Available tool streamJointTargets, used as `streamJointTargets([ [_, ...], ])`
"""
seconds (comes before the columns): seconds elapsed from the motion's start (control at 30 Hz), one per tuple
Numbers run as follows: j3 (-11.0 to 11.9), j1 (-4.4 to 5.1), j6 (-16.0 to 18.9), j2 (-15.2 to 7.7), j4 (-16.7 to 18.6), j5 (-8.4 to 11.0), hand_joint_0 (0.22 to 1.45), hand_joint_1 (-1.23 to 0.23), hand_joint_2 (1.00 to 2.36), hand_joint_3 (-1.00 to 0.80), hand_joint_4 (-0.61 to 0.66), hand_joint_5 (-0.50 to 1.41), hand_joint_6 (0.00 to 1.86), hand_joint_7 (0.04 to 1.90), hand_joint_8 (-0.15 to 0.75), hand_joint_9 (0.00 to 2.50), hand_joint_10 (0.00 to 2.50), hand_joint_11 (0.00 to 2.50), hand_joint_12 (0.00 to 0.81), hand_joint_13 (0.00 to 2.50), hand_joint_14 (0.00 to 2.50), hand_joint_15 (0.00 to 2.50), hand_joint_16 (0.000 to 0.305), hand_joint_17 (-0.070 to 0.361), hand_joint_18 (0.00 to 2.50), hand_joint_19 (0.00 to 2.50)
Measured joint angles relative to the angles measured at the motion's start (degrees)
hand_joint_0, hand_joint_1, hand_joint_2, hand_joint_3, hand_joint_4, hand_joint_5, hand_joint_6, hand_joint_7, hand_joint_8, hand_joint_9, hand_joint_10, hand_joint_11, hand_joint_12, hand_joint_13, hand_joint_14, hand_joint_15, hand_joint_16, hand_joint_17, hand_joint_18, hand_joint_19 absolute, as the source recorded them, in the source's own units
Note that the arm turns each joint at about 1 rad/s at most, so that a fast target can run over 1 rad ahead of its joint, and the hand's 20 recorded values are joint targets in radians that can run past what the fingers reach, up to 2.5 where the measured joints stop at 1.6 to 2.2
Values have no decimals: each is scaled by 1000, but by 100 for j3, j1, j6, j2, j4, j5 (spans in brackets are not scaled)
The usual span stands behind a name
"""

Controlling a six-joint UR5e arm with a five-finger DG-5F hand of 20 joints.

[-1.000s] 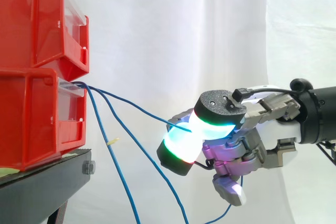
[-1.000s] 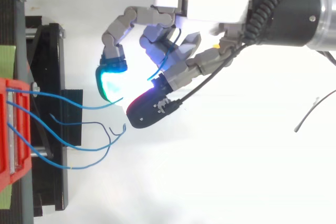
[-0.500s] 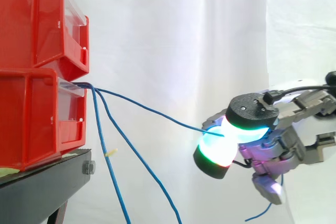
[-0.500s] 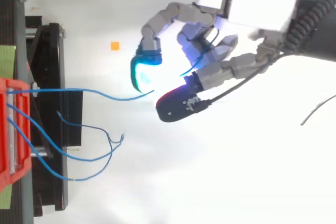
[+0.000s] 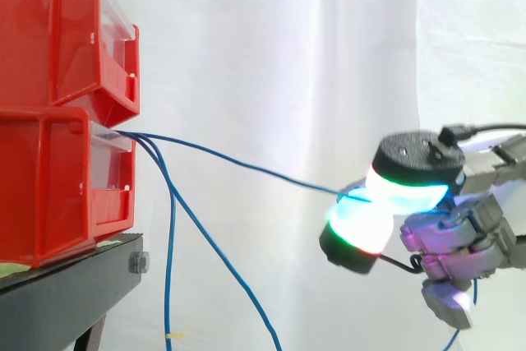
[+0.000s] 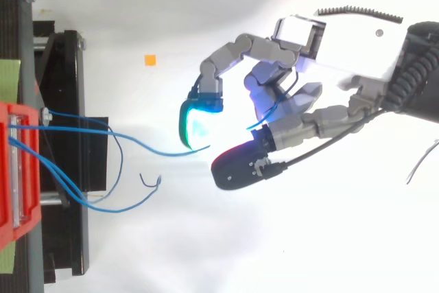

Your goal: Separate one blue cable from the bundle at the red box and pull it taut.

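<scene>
Two red bins (image 5: 57, 113) are stacked on a black stand at the left. Several blue cables come out of the lower bin's front (image 6: 17, 169). One blue cable (image 5: 246, 165) runs nearly straight from the bin to my hand (image 5: 460, 228) at the right. The hand is shut on that cable, pinching it between a glowing thumb pad and a glowing finger pad (image 5: 362, 223). In the top view the same cable (image 6: 130, 139) leads to the hand (image 6: 309, 118), and its short free end shows past the pinch. The other blue cables (image 5: 170, 269) hang slack below the bin.
The black stand (image 5: 74, 285) carries the bins at the left edge. A white curtain hangs behind. A small orange square (image 6: 149, 60) lies on the white floor in the top view. A thin dark wire (image 6: 422, 162) shows at the right edge.
The hand has moved right, away from the bins, keeping its pinch. The held cable has straightened and lifted apart from the others, which now hang lower.
</scene>
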Motion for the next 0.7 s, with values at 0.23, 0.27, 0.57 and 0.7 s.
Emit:
streamJointTargets([
  [0.23, 0, 36, 139, 2, 183, -11, 656, -789, 1018, -131, -107, -134, 936, 1080, 225, 1050, 1427, 1489, 322, 1196, 1507, 1553, 34, 77, 1015, 1080],
  [0.27, -1, 37, 138, 1, 177, -15, 656, -788, 1018, -129, -102, -132, 935, 1091, 227, 1050, 1425, 1489, 329, 1192, 1511, 1543, 37, 83, 1038, 1077],
  [0.57, -4, 38, 82, -3, 133, -26, 654, -791, 1019, -119, -80, -129, 931, 1114, 243, 1113, 1368, 1531, 331, 1229, 1536, 1510, 40, 90, 1086, 1131],
  [0.7, -4, 37, 77, -1, 134, -24, 654, -790, 1018, -121, -78, -129, 930, 1117, 249, 1112, 1351, 1548, 341, 1237, 1546, 1518, 42, 95, 1127, 1142],
])
